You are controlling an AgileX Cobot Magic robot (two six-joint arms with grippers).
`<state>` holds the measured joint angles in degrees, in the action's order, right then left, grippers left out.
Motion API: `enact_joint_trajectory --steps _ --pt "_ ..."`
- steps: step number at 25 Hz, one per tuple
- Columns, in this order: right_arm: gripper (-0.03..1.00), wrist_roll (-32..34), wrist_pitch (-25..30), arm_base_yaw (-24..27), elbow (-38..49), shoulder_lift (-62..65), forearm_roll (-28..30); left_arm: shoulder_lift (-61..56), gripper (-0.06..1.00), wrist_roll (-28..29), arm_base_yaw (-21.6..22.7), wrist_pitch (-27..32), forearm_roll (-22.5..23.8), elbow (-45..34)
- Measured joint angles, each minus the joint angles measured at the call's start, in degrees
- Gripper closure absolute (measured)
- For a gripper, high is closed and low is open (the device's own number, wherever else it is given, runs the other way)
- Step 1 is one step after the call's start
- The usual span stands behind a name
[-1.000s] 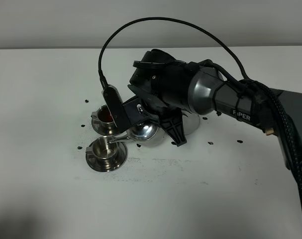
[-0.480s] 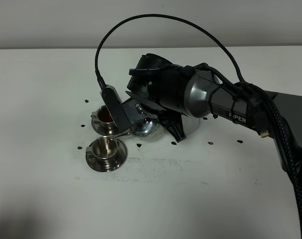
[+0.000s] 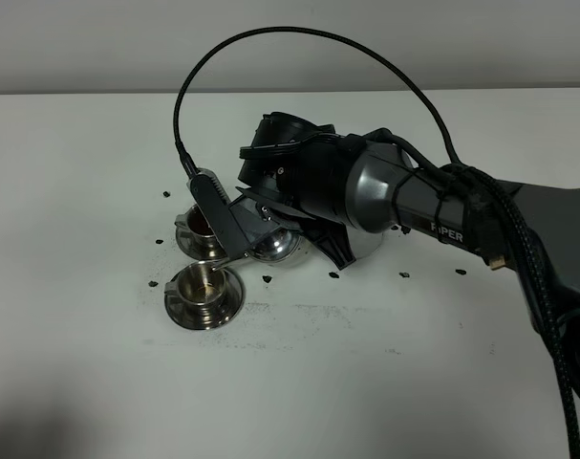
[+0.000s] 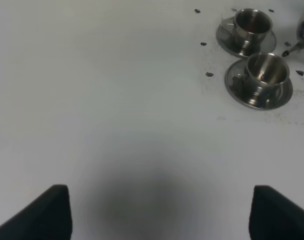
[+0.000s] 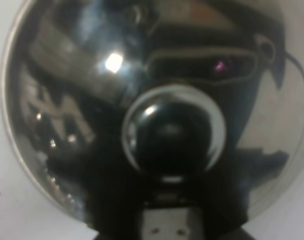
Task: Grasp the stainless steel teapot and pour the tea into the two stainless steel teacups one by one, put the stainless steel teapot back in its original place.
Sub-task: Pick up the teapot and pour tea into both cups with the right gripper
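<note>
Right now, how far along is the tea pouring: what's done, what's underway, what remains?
Done: the far teacup holds dark reddish tea. In hand: the right arm holds the stainless steel teapot tipped, spout beside the near teacup, whose inside looks mostly shiny, so barely filled at most. Left: fill that cup, then set the teapot back on its tray, which I cannot make out here.

The high camera looks steeply down on the table (image 3: 98,402) from well back, taking in the front cup (image 3: 204,284). The left wrist camera looks across the same tabletop, with the front cup (image 4: 265,70) far off. The right wrist camera sits right against the teapot (image 5: 172,130), whose lid fills its view.
</note>
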<state>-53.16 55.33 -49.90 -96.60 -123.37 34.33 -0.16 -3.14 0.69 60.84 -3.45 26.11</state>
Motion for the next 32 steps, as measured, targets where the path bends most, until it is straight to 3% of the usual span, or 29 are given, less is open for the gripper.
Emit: enact_joint_trajectory --steps 32 --pt "0.79 0.75 -1.24 -1.61 0.00 -0.24 6.54 0.00 0.25 0.06 0.00 0.00 0.00 0.00"
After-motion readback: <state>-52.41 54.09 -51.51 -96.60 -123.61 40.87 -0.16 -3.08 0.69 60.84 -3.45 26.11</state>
